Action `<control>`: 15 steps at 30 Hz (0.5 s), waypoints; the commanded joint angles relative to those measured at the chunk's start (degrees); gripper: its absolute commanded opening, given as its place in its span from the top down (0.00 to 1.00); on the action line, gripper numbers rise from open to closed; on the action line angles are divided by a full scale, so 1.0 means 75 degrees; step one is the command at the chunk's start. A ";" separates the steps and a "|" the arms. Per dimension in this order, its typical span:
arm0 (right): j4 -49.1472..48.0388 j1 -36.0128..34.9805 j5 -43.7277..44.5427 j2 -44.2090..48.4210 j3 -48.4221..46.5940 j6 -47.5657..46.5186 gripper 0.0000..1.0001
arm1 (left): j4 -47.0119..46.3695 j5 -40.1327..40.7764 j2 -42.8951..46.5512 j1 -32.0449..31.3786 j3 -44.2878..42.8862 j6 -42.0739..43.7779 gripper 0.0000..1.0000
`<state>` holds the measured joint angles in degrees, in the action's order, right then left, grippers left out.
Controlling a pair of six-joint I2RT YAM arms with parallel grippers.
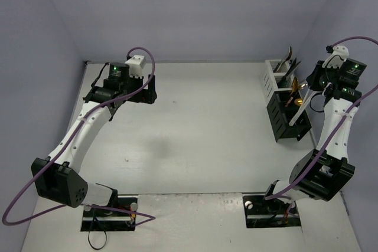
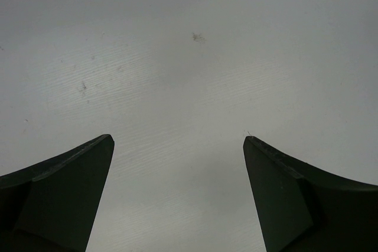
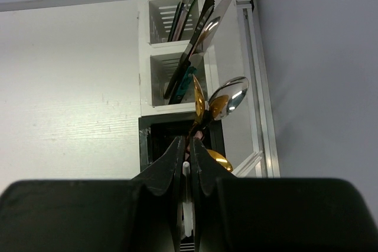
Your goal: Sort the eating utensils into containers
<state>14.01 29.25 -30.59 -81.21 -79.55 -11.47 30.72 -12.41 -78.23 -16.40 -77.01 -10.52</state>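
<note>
My right gripper is shut on a thin pale chopstick, held between its pads. In the top view the chopstick slants down over the black container, with the right gripper at its upper end. Gold spoons and a silver spoon stand in the black container. Behind it, the white container holds knives and a teal-handled piece. My left gripper is open over bare table at the far left.
The two containers stand end to end against the right wall, next to a metal rail. Purple cables loop off both arms. The arm bases are bolted at the near edge.
</note>
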 commanded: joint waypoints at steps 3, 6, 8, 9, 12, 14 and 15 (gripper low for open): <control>-0.0761 0.0129 -0.0285 -0.0259 -0.0506 0.0434 1.00 | -0.0514 -0.0166 -0.0007 0.0176 -0.0068 0.0001 0.10; -0.0865 0.0203 -0.0387 -0.0313 -0.0385 0.0526 1.00 | -0.0541 -0.0208 -0.0054 0.0232 -0.0076 -0.0023 0.10; -0.0921 0.0263 -0.0479 -0.0306 -0.0283 0.0585 1.00 | -0.0545 -0.0218 -0.0067 0.0252 -0.0079 -0.0036 0.10; -0.0955 0.0303 -0.0541 -0.0305 -0.0187 0.0611 1.00 | -0.0545 -0.0220 -0.0069 0.0272 -0.0079 -0.0038 0.10; -0.1064 0.0401 -0.0599 -0.0191 0.0072 0.0659 1.00 | -0.0547 -0.0220 -0.0082 0.0355 -0.0079 -0.0127 0.10; -0.1311 0.0603 -0.0655 -0.0052 0.0407 0.0816 1.00 | -0.0575 -0.0208 -0.0103 0.0501 -0.0064 -0.0460 0.10; -0.1471 0.0745 -0.0759 0.0015 0.0596 0.0939 1.00 | -0.0641 -0.0208 -0.0094 0.0623 -0.0026 -0.0697 0.10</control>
<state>9.24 32.28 -33.50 -83.89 -77.96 -7.22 29.70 -13.58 -79.31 -13.96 -77.01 -11.33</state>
